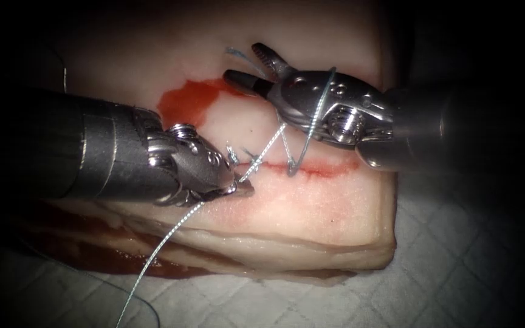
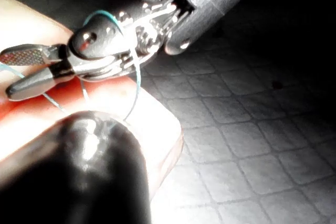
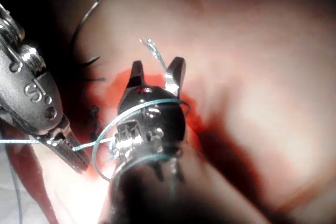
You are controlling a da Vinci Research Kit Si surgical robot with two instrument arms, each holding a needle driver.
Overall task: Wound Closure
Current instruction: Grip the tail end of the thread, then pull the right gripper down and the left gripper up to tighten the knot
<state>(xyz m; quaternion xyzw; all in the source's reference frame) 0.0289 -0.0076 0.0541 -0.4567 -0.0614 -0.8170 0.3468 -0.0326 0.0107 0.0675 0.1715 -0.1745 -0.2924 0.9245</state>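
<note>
The left hand [image 1: 241,185] is nearest, pressed together on the thread [image 1: 171,234] just at the cut [image 1: 311,169], near its left end. The thread runs up from there and loops around the right hand [image 1: 253,67], which is spread and holds nothing, above the tissue [image 1: 311,218]. Red fluid [image 1: 186,100] lies above the cut. I can see the needle at the upper left.

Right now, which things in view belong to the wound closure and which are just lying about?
In use: left tool, shut on thread; right tool, open, thread looped around it; cut in tissue; needle.
Lying about: cut thread ends; red fluid; cloth.
</note>
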